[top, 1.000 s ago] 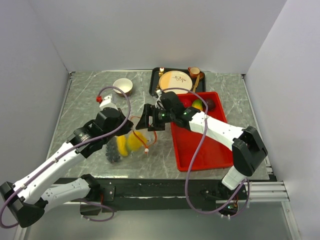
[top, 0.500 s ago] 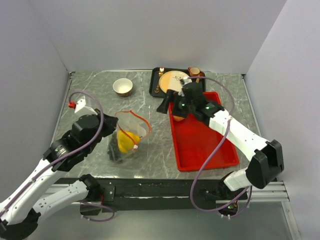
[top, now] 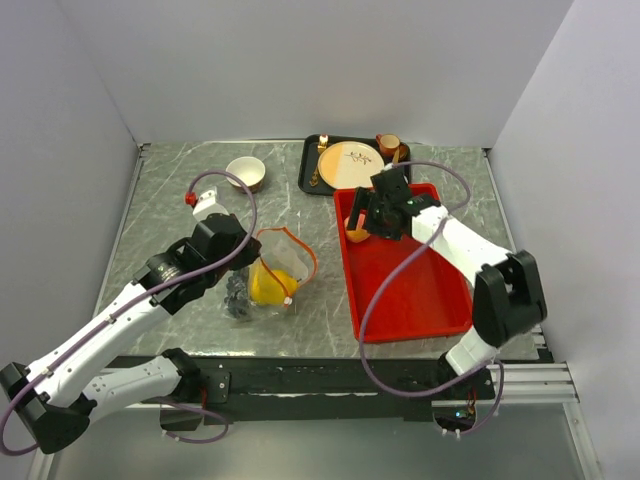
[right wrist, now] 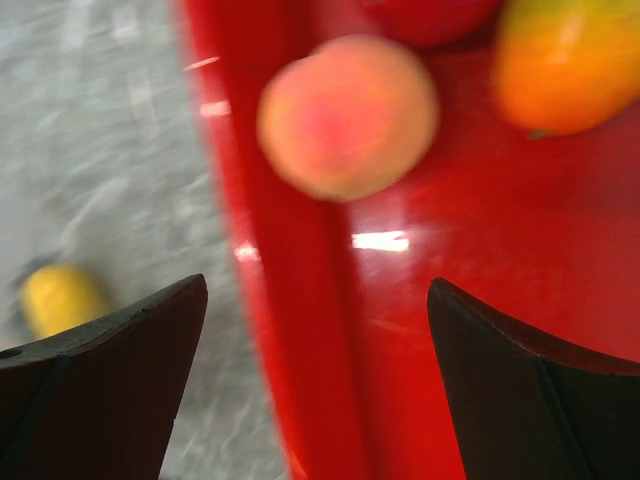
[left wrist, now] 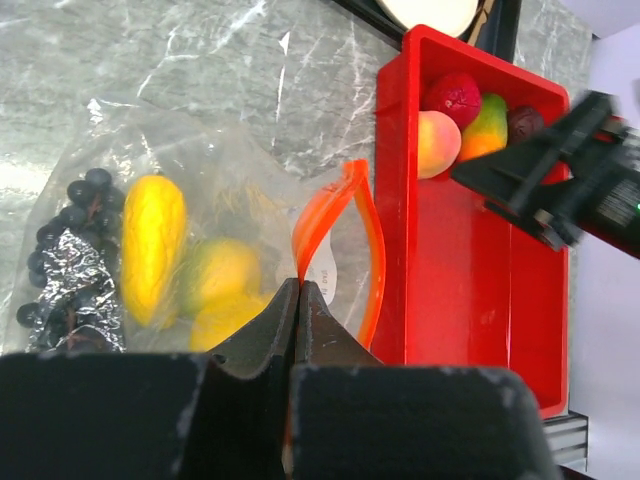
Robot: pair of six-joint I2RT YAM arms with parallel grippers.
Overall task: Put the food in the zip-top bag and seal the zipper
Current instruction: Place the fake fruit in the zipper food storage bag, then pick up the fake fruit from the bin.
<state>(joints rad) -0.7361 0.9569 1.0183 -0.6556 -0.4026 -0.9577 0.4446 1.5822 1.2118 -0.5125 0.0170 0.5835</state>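
Observation:
The zip-top bag [top: 272,282] lies open left of the red tray [top: 410,300], holding the grape bunch [left wrist: 70,255], a yellow banana-like piece [left wrist: 152,245] and more yellow fruit [left wrist: 220,285]. My left gripper [left wrist: 298,288] is shut on the orange-red zipper [left wrist: 325,215], holding the mouth up; it also shows in the top view [top: 250,258]. My right gripper [right wrist: 315,300] is open and empty over the tray's far left wall, just short of the peach [right wrist: 348,115]. The mango [right wrist: 570,65], red apple [left wrist: 455,95] and plum [left wrist: 525,122] sit in the tray's far corner.
A black tray with a cream plate [top: 350,160] and cutlery stands behind the red tray, with a small cup [top: 388,145] beside it. A white bowl [top: 245,172] sits at the back left. The tray's raised wall [right wrist: 270,300] runs between my right fingers.
My right gripper has moved away from the bag mouth to the tray's far left corner over the peach. My left arm still holds the zipper strip.

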